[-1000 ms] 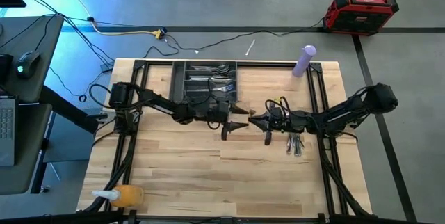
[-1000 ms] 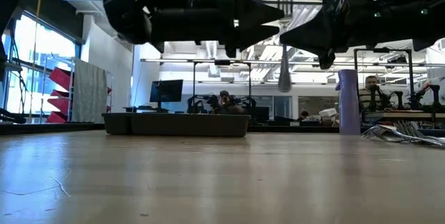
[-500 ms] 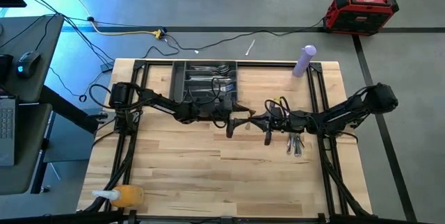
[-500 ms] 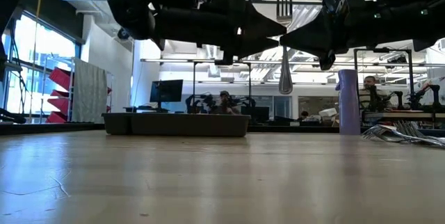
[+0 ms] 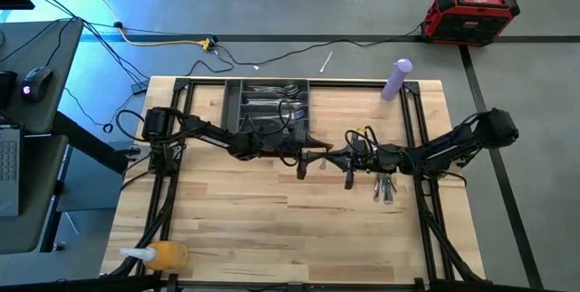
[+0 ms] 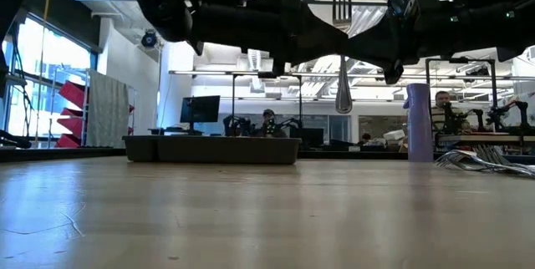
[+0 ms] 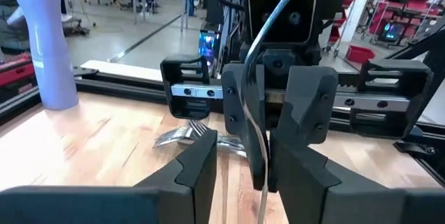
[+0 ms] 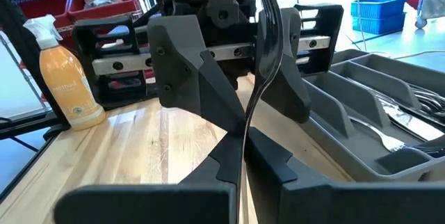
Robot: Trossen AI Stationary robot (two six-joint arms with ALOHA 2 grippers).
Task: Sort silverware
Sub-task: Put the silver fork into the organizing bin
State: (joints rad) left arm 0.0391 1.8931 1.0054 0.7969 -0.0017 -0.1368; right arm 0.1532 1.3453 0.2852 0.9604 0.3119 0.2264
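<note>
— Item: fork (image 6: 341, 52), upright in mid-air above the table's middle. Held by what?
— Clamped in the right gripper (image 5: 337, 160). The left gripper (image 5: 313, 158) is spread around it, not yet closed. Step judged: handover.
— Next move required?
— Left fingers to be closed, right fingers released, fork carried to the tray (image 5: 233, 102)

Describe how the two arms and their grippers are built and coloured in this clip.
Both arms are dark, jointed, with black cables looping along them. The left gripper and the right gripper each have two broad, angular dark grey fingers on a silver rail under a boxy black wrist block.
</note>
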